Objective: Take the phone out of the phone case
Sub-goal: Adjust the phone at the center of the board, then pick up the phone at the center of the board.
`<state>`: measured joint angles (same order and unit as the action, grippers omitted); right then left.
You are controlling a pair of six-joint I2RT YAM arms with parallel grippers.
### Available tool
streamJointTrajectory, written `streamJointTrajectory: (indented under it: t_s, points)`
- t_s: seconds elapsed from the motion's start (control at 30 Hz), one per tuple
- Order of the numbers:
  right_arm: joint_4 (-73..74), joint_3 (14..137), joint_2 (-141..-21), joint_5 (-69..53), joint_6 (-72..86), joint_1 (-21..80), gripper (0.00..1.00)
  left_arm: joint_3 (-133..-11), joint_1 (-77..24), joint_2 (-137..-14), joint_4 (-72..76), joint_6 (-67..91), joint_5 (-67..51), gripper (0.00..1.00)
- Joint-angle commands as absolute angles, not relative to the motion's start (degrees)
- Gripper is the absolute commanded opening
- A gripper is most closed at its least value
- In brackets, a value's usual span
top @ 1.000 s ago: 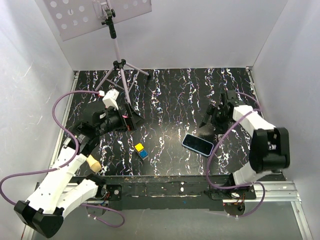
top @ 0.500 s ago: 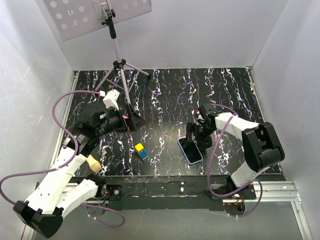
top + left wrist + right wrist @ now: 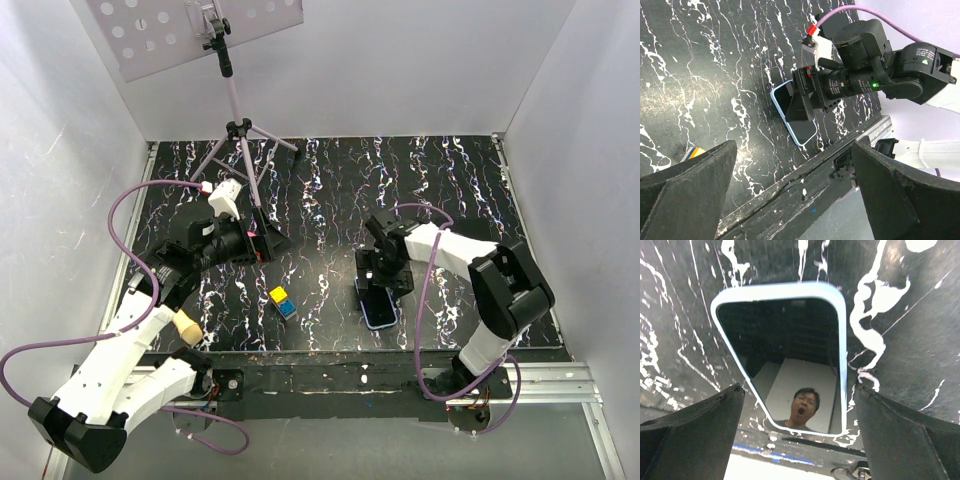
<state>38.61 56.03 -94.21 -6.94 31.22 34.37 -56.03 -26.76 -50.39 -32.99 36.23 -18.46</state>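
Right pincer (image 3: 384, 284): spread, straddling the phone (image 3: 785, 335), gripping nothing.
Phone: screen up, seated inside the phone case (image 3: 777, 289), flat on the worktop (image 3: 330, 200).
Left pincer (image 3: 268, 243): spread, well apart.
Progress: approach made; separation not yet begun.

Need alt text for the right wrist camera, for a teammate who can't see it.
The phone, screen up in its light blue phone case, lies flat on the black marbled table and fills the middle of the view. The right gripper is open, with one dark finger on each side of the phone's lower end.
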Motion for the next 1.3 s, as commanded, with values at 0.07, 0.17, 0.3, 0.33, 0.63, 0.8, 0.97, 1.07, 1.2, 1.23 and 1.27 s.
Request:
streamJointTrajectory:
  t_s: [0.07, 0.17, 0.3, 0.33, 0.63, 0.8, 0.97, 1.07, 1.2, 1.23, 1.27]
  points:
    - [44.0, 62.0, -98.9, 5.0, 33.2, 38.1, 0.96, -57.3, -27.1, -49.8, -33.4, 37.0, -17.9, 1.0]
    - [43.9, 62.6, -100.5, 4.7, 32.3, 38.9, 0.96, -57.0, -27.2, -49.7, -33.4, 37.4, -17.9, 1.0]
    - [43.7, 62.2, -101.7, 6.0, 32.4, 39.8, 0.94, -56.4, -27.9, -49.6, -33.9, 38.1, -18.2, 1.0]
    - [43.2, 61.4, -102.0, 5.5, 32.4, 40.2, 0.93, -55.9, -28.4, -49.1, -33.9, 38.4, -17.9, 0.99]
    - [39.2, 57.7, -104.8, 4.4, 32.3, 41.1, 0.79, -54.7, -30.5, -48.2, -35.2, 39.1, -15.9, 0.99]
    - [35.8, 55.7, -102.8, 5.0, 32.3, 41.7, 0.48, -52.3, -32.2, -46.7, -34.6, 40.9, -13.3, 0.99]
    - [31.6, 54.1, -95.6, 2.0, 32.7, 41.7, 0.02, -53.8, -32.7, -47.1, -35.1, 41.6, -13.9, 1.0]
    - [26.5, 52.4, -91.7, -2.5, 33.6, 41.3, 0.01, -51.7, -33.2, -46.2, -33.8, 42.5, -13.2, 0.99]
    - [22.0, 51.2, -86.2, -6.5, 37.8, 40.1, 0.01, -49.0, -33.4, -46.7, -30.9, 45.3, -14.6, 0.94]
    - [20.9, 50.9, -84.7, -7.2, 38.7, 39.6, 0.01, -49.0, -33.7, -47.5, -30.7, 46.0, -14.9, 0.93]
    - [19.9, 50.5, -83.2, -8.3, 39.3, 39.1, 0.01, -49.1, -33.9, -48.3, -30.5, 46.2, -15.4, 0.93]
